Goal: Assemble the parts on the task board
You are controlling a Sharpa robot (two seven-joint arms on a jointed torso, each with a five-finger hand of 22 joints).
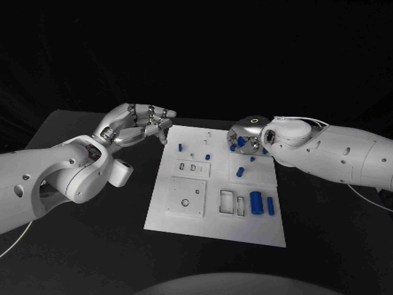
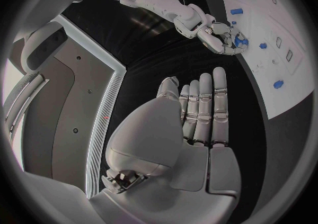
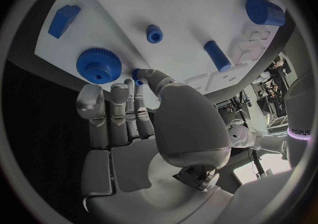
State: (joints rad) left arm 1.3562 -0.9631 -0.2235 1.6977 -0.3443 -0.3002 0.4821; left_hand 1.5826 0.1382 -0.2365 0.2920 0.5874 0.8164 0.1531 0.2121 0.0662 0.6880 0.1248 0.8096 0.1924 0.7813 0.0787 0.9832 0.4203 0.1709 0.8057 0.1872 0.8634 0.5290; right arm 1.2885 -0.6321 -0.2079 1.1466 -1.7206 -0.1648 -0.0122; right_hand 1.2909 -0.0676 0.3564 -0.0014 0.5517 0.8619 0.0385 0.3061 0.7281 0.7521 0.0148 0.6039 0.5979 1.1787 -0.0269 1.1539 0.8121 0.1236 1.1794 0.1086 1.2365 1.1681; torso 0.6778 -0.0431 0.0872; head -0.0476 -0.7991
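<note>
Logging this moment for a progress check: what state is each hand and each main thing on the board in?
Left hand: part open, fingers curled, off the board's edge.
Right hand: fingertips on a small blue part.
Blue gear: flat on the task board.
Two blue cylinders: lying side by side.

Right hand (image 1: 250,130) sits over task board's (image 1: 188,224) far right corner, crowding the gear (image 3: 98,65) and pegs (image 3: 153,34) there. Left hand (image 1: 136,124) is off the board's far left edge, above bare bench (image 1: 90,246). Board's near half lies unblocked from above.
</note>
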